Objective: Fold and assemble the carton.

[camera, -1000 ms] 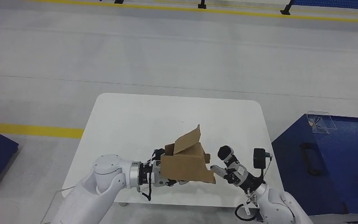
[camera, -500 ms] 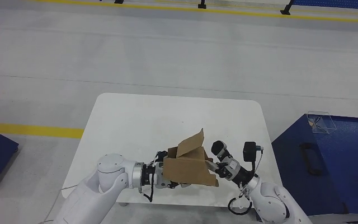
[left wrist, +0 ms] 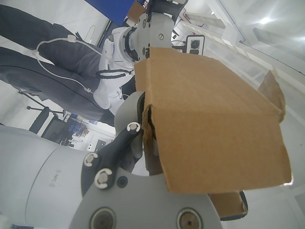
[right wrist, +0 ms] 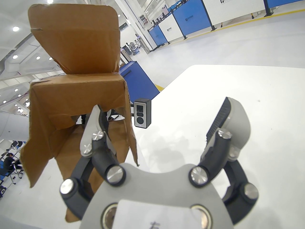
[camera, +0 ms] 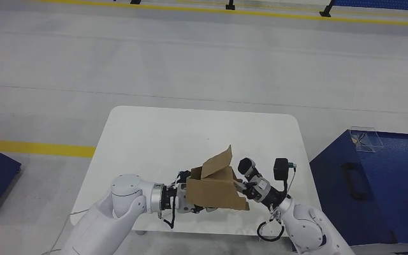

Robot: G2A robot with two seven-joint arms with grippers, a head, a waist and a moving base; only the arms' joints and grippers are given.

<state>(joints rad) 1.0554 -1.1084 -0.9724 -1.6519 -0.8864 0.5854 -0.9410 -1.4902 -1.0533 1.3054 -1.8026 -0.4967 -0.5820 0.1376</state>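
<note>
- Top view: the carton [camera: 215,186] hangs between both arms over the near edge of the white table [camera: 191,131], with one flap standing up. The left gripper [camera: 185,195] is clamped on its end. The pale floor carries a yellow line [camera: 44,149], and a blue cabinet [camera: 357,185] stands beside the table.
- Left wrist view: a finger [left wrist: 128,110] presses the carton's torn edge, a firm anchor for folding.
- Right wrist view: the right gripper [right wrist: 159,122] is spread wide and holds nothing, with one finger [right wrist: 95,125] at the open end. It should probably push the side flap in squarely along its crease. Blue-and-white partitions [right wrist: 190,17] line the hall.
</note>
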